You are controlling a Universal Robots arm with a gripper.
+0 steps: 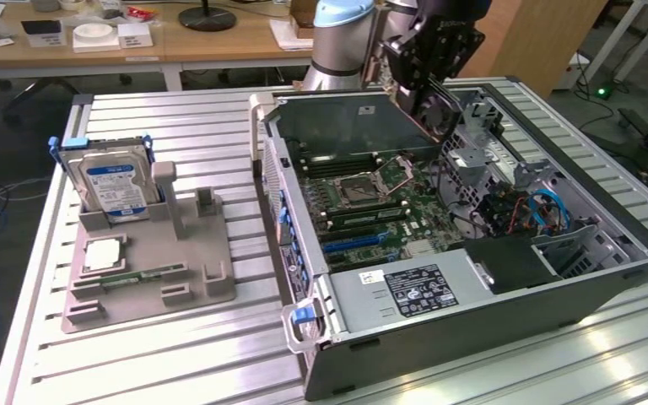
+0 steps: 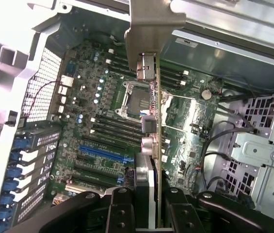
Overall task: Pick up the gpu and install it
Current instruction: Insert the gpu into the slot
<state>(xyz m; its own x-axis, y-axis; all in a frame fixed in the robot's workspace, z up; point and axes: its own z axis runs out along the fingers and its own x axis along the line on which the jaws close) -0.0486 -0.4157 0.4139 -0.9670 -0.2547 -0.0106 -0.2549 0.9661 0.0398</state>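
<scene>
My gripper (image 1: 428, 84) hangs over the back of the open computer case (image 1: 594, 287), shut on the gpu (image 1: 434, 110), a dark flat card with a tan edge. In the wrist view the gpu (image 2: 154, 121) shows edge-on between my black fingers (image 2: 120, 208), its metal bracket (image 2: 153, 29) pointing away from them. My gripper (image 2: 149, 216) holds it above the motherboard (image 2: 98, 111), apart from it. The card's edge runs beside the CPU socket (image 2: 133, 99). The blue expansion slot (image 2: 103, 153) lies beside the card and nothing sits in it.
A grey fixture (image 1: 149, 270) on the exterior view's left holds a silver hard drive (image 1: 116, 186), a processor chip (image 1: 101, 253) and a memory stick (image 1: 144, 274). Inside the case are a power supply (image 1: 414, 291), a drive cage (image 1: 577, 253) and loose cables (image 1: 538, 211).
</scene>
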